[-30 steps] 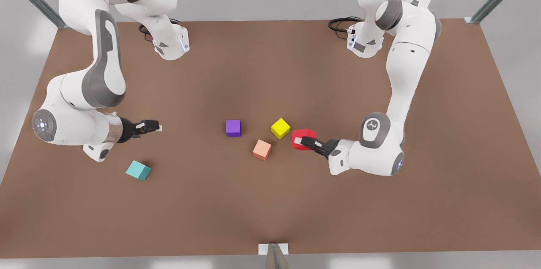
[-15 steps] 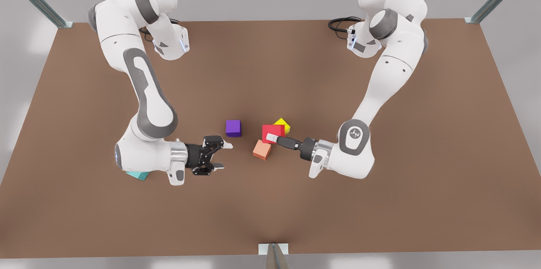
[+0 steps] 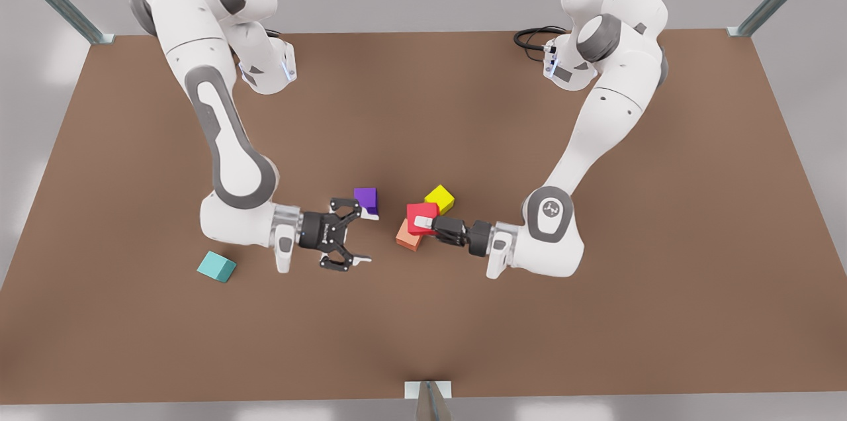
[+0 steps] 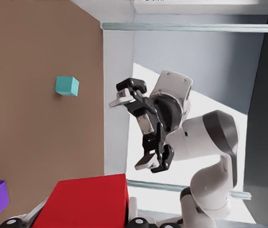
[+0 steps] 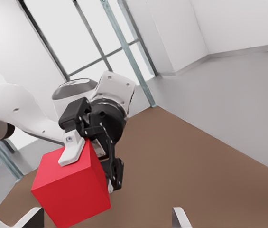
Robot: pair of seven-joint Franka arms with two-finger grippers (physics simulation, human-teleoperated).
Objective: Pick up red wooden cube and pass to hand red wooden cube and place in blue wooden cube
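Closer now: left gripper [image 3: 427, 226] gripping red wooden cube [image 3: 421, 216] | right gripper [image 3: 362, 236] spread wide, facing it

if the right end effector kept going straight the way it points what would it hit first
Most likely the red cube, held by the shut left end effector facing it. The open right end effector points at it across a bare gap, though exact alignment is hard to judge.

Pretty even, soft light all over the bench [image 3: 423, 335], bit darker in the middle. Shadows under the cubes are faint. Pale glare patches on the grey floor by the edges. Renders look slightly smeary.
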